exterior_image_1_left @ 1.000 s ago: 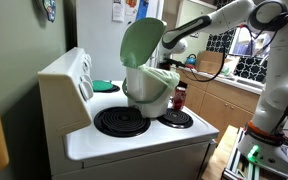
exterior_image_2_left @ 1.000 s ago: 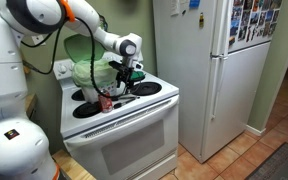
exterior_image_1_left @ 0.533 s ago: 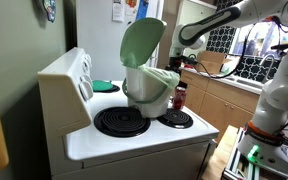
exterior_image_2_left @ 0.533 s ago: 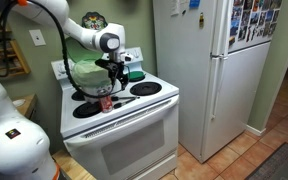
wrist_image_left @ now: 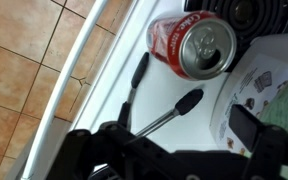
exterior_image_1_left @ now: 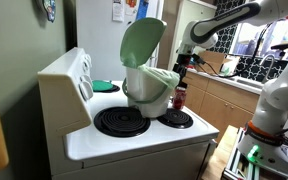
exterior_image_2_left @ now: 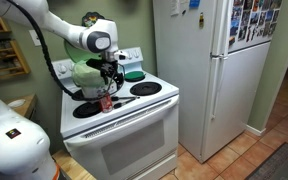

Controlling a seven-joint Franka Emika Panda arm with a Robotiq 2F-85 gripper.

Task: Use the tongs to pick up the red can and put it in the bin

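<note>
Tongs (wrist_image_left: 189, 101) plain in wrist view.

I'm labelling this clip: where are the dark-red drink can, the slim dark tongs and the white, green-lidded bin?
dark-red drink can (wrist_image_left: 206, 42): wrist view, its top.
slim dark tongs (wrist_image_left: 190, 99): wrist view, one arm's dark tip.
white green-lidded bin (exterior_image_1_left: 151, 100): an exterior view, its white wall.

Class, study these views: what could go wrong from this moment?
1. The gripper is open with fingertips short of the red can, not around it; closing now could miss or tip it.
2. The bin stands close beside the can; a tong arm might snag it.
</note>
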